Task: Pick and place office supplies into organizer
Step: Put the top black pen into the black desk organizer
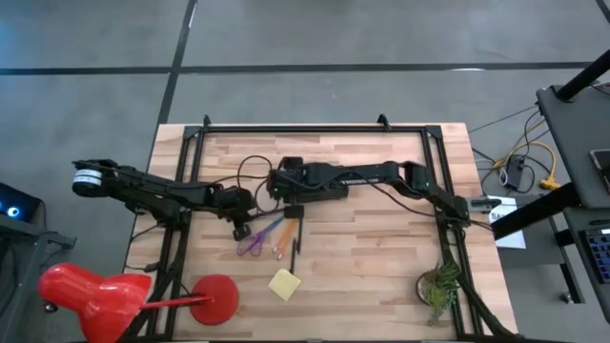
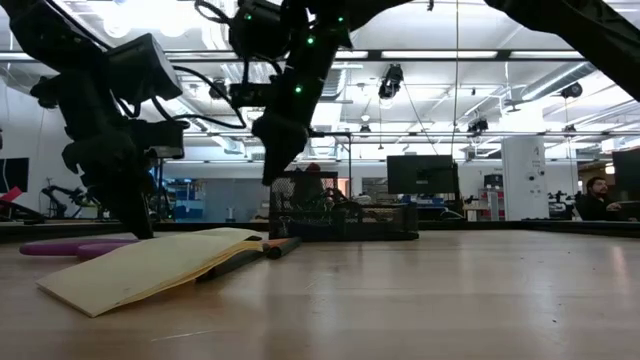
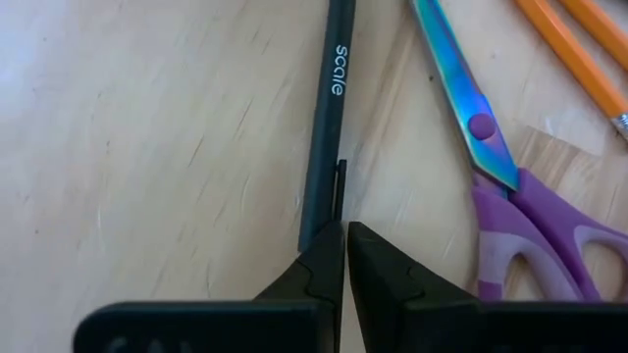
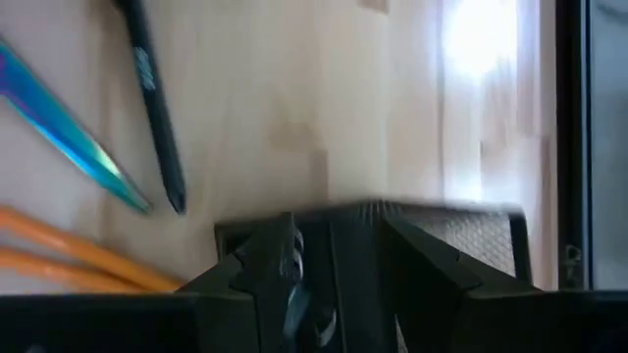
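My left gripper (image 1: 240,229) is down at the table, shut at the end of a black pen (image 3: 329,108) marked "scale". Beside the pen lie purple-handled scissors (image 3: 530,216) and two orange pencils (image 3: 569,49). A second thin black pen (image 1: 296,238) lies right of the pencils. The yellow sticky-note pad (image 1: 284,283) lies flat nearer the near edge. My right gripper (image 4: 343,255) is open at the left end of the black mesh organizer (image 1: 329,193). Its fingers stand to either side of a mesh wall (image 4: 471,230); whether they touch it I cannot tell. My left gripper pinches the thin clip (image 3: 340,181) at the black pen's end between its two fingertips. The fingers come from above, slanting, and lie along the pen. The pen's body lies flat on the table just beside one fingertip (image 3: 324,257).
A red lamp (image 1: 95,295) lies at the near left corner and a green plant (image 1: 438,286) stands at the near right. A black metal frame (image 1: 315,129) rims the table. Bare wood stretches to the right of the supplies. A person (image 2: 592,195) sits far off in the room.
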